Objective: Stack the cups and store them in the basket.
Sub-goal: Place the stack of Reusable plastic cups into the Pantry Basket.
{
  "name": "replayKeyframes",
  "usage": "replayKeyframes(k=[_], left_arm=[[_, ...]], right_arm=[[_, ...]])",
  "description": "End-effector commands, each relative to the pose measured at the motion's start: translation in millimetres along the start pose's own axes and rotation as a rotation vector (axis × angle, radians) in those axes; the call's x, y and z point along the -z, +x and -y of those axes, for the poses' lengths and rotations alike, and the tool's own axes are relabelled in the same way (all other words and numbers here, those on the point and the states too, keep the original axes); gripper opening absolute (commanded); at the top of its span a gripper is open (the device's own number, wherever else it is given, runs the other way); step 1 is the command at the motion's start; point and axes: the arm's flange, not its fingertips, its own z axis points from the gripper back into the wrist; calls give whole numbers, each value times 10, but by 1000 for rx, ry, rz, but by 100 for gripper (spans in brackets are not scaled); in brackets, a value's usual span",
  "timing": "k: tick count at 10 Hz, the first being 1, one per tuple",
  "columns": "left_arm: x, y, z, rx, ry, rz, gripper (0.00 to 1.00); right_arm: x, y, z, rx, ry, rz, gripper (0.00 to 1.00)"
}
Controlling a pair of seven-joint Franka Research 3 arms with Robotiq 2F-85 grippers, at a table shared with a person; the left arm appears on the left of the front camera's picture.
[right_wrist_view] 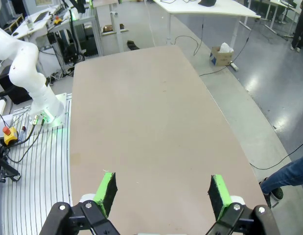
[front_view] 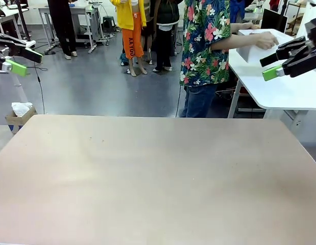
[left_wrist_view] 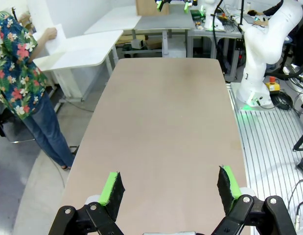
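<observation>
Right now your left hand (front_view: 17, 57) hangs high at the left edge of the front view, above the floor beyond the bench (front_view: 158, 178), and the left wrist view shows its green-padded fingers (left_wrist_view: 112, 188) spread wide with nothing between them. Your right hand (front_view: 280, 61) hovers high at the right edge, in front of a white side table (front_view: 285, 89), and the right wrist view shows its fingers (right_wrist_view: 106, 192) likewise spread wide and holding nothing. Both wrist cameras look down the length of the tan bench top, each with the other arm's white base beside the bench. At the far side a person in a floral shirt (front_view: 206, 41) and jeans stands turned toward the white side table, one hand (front_view: 265, 39) resting on a white box-like object (front_view: 252, 48) there; you cannot tell from these views whether that is the basket. A small cardboard box (front_view: 19, 115) with white paper sits on the floor off the bench's far left corner.
</observation>
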Motion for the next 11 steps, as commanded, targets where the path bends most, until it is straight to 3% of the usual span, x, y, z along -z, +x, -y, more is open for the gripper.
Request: replayKeyframes(k=[1,11], left_arm=[[-13,5,-1,1,-13,-12,100],[-13,5,-1,1,-13,-12,100]], right_arm=[[-8,39,-2,13,3,16,100],[-8,39,-2,13,3,16,100]])
